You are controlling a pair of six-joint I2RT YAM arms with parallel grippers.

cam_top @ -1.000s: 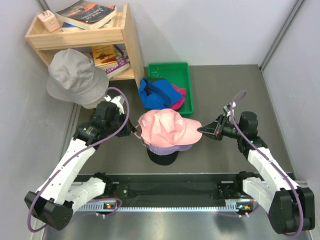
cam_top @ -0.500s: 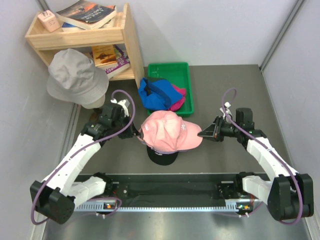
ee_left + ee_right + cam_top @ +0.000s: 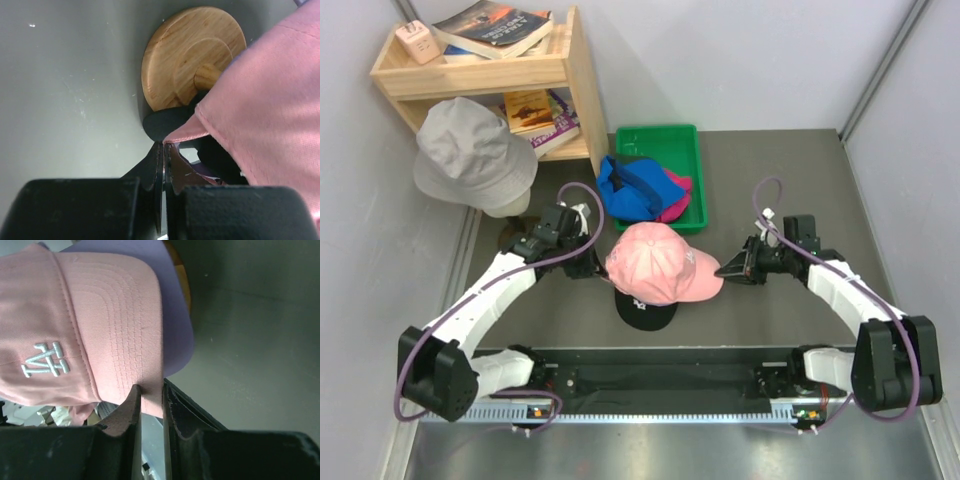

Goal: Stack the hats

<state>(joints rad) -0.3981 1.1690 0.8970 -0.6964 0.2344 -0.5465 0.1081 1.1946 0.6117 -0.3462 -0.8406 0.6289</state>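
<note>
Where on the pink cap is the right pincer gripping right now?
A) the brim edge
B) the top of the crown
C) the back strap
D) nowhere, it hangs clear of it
A: the right wrist view shows the right pincer closed on the brim edge of the pink cap, which lies over the lavender brim.

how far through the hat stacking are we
Done: black cap and lavender cap sit on the wooden stand. In hand: the pink cap, pinched by the left end effector at its back edge and the right end effector at its brim, over that pile. Left: blue cap and magenta cap at the green tray.
</note>
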